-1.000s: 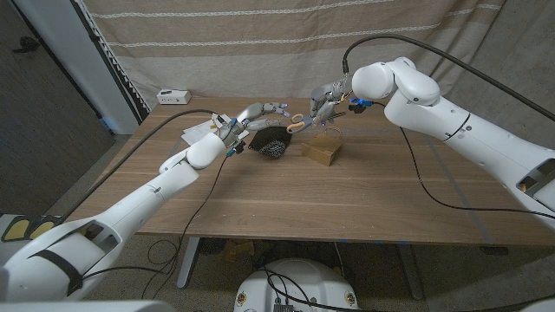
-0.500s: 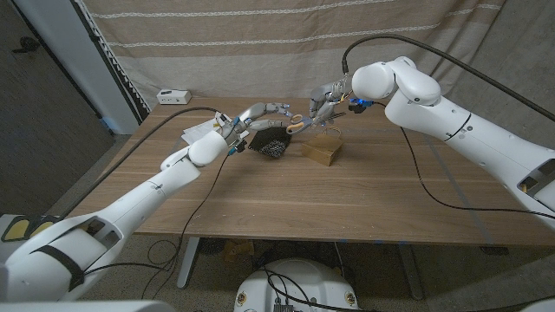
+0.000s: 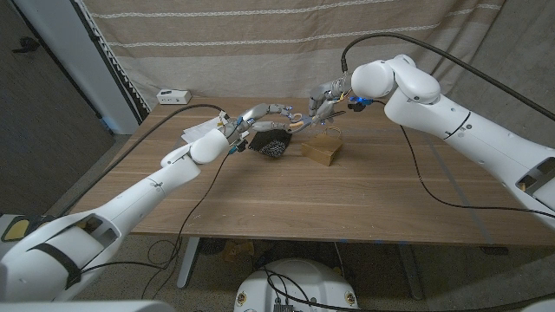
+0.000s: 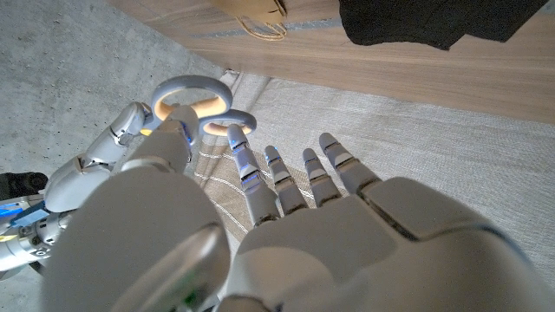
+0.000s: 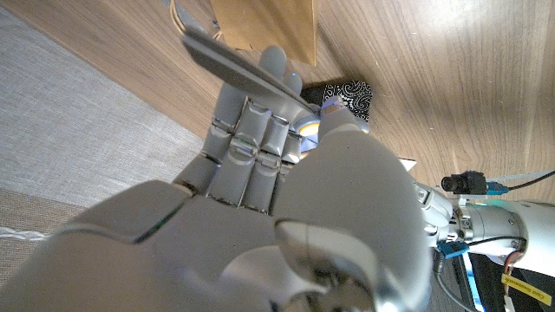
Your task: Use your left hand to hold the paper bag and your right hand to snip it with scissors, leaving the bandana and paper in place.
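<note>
White paper [image 3: 195,132] and black bandana [image 3: 269,144] lay untouched at table's left, left hand [image 3: 260,114] hovered above them, fingers spread and empty, bag [image 3: 322,150] unheld, while right hand [image 3: 323,100] clamped scissors [image 3: 297,123] over it, presumably mid-handover between the hands.

Even, soft light; sharp focus

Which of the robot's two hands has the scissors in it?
The right hand, the one above the brown paper bag, holds the scissors. The left hand has its fingers spread, gripping nothing.
</note>
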You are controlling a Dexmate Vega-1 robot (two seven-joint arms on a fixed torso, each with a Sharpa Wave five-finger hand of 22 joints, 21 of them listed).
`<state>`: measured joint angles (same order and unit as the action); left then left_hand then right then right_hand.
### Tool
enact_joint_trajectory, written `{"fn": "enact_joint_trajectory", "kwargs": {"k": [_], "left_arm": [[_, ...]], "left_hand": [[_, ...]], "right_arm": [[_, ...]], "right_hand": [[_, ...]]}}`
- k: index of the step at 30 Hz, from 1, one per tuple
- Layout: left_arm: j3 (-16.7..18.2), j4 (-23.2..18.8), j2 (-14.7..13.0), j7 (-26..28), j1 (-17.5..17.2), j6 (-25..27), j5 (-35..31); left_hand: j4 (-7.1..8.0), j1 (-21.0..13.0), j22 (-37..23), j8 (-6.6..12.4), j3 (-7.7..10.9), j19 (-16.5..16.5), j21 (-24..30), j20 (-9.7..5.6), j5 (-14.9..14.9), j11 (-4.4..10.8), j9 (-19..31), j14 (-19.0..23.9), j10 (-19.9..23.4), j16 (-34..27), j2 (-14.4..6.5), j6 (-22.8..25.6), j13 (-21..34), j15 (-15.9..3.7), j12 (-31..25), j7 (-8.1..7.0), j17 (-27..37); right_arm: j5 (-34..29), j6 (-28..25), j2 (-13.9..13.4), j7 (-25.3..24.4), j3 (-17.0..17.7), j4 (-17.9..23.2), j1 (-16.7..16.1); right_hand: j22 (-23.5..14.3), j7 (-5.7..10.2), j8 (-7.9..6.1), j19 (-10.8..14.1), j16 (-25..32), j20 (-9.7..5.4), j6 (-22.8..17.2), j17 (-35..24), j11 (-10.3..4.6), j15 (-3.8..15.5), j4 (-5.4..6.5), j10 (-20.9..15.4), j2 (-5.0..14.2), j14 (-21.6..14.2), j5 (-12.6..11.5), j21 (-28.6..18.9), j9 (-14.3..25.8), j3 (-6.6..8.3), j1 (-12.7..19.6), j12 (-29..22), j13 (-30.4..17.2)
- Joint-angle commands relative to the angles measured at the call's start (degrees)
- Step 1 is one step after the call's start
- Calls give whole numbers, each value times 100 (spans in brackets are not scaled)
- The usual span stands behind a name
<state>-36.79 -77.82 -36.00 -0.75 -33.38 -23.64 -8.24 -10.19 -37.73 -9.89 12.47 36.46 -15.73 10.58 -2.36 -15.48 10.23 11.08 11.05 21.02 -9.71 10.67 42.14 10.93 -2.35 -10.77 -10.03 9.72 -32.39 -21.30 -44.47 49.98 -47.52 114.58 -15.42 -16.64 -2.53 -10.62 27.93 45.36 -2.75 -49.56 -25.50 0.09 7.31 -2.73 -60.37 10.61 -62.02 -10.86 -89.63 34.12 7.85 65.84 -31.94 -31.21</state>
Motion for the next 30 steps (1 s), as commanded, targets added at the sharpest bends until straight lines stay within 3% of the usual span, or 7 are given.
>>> {"fn": "enact_joint_trajectory", "kwargs": {"k": [1, 13, 22, 28, 30], "left_arm": [[-66, -51, -29, 24, 74, 47, -205], [-102, -7, 2, 4, 144, 20, -249], [-115, -200, -56, 52, 92, 188, -402], [-101, -302, -77, 141, 34, 297, -479], [-98, -319, -77, 171, 24, 332, -503]], "left_hand": [[7, -83, 1, -8, -34, 15, 8, -773, -45, 19, 14, -23, -19, -26, -6, 17, 13, -977, -51, 47, 18], [10, -157, 1, 38, -66, -18, 30, -771, -84, 59, 19, 24, 91, -52, -42, 182, 12, -981, -113, -33, 17], [-9, -244, 2, -9, -98, -33, 35, -760, -100, 61, 22, 16, 74, -45, -23, 103, 11, -983, -111, -73, 12], [47, -187, -2, -112, -338, -3, 30, -596, -58, -43, 39, -25, -47, -45, 46, -175, 16, -937, -84, 7, 19], [66, -152, -4, -94, -398, -18, 37, -604, -53, -41, 45, -21, -31, -51, 41, -146, 19, -936, -96, 20, 23]], "right_arm": [[-96, 128, 51, -2, -48, -27, 21], [-192, 273, 77, -8, -42, 12, 4], [-316, 394, 111, 16, -36, 38, 13], [-348, 451, 131, 46, -11, 61, -2], [-356, 475, 136, 50, -4, 68, -10]], "right_hand": [[-2, 37, -44, 33, 27, -889, -51, -7, -650, 580, 224, -697, 101, -66, -36, -26, 13, 1094, 94, -28, -25], [8, 56, -43, 18, 26, -889, -42, -3, -647, 576, 232, -681, 103, -51, -36, -25, 8, 1085, 92, -17, -51], [14, 55, -44, 9, 36, -889, -37, -10, -655, 576, 240, -669, 104, -49, -36, -26, 7, 1079, 88, -9, -70], [17, 63, -46, 8, 32, -890, -35, 2, -651, 577, 246, -691, 105, -45, -35, -28, 9, 1075, 85, -6, -68], [18, 66, -45, 6, 35, -891, -35, 0, -650, 577, 247, -681, 106, -47, -35, -28, 8, 1075, 86, -5, -77]]}}
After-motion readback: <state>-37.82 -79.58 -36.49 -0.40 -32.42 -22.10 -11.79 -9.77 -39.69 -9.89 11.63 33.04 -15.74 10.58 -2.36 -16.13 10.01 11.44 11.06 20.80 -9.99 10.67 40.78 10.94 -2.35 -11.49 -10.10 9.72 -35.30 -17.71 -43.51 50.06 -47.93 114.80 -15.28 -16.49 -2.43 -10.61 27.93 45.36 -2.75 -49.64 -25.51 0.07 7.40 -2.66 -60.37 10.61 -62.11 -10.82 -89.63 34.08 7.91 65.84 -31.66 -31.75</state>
